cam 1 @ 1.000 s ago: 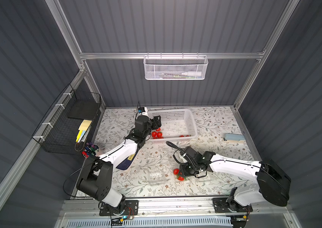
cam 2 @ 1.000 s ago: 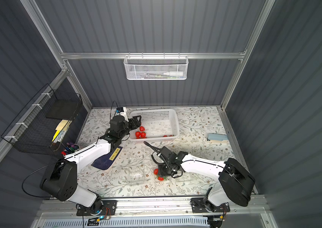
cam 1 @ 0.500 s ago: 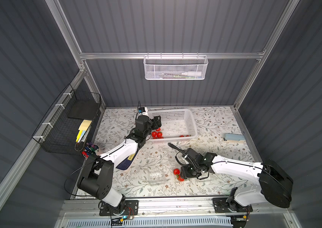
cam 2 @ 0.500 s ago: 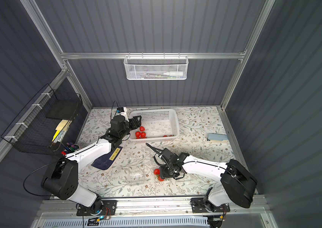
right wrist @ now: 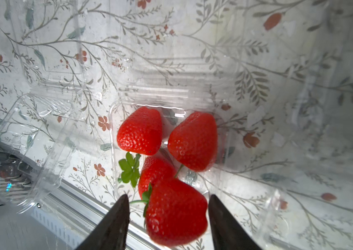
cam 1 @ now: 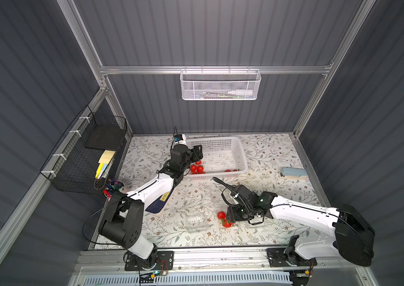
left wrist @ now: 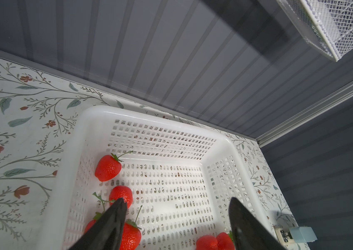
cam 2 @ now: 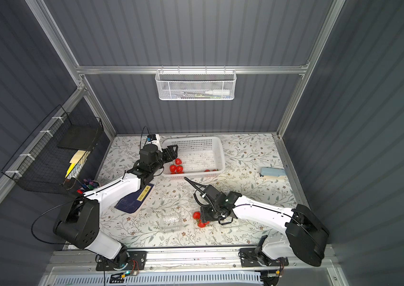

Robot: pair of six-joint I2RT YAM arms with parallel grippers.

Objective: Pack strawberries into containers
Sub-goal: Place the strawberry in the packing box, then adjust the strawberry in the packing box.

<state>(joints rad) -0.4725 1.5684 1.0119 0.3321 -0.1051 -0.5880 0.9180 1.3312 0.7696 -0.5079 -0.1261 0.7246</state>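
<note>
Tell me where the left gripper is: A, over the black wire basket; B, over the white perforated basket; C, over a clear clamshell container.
B: in the left wrist view the left gripper hangs open above the white perforated basket, with strawberries lying below it.

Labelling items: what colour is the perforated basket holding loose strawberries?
The basket is white; clearest in the left wrist view.

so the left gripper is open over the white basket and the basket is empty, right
Not quite. The left gripper is open over the white basket, but the basket is not empty: the left wrist view shows several strawberries lying on its floor.
</note>
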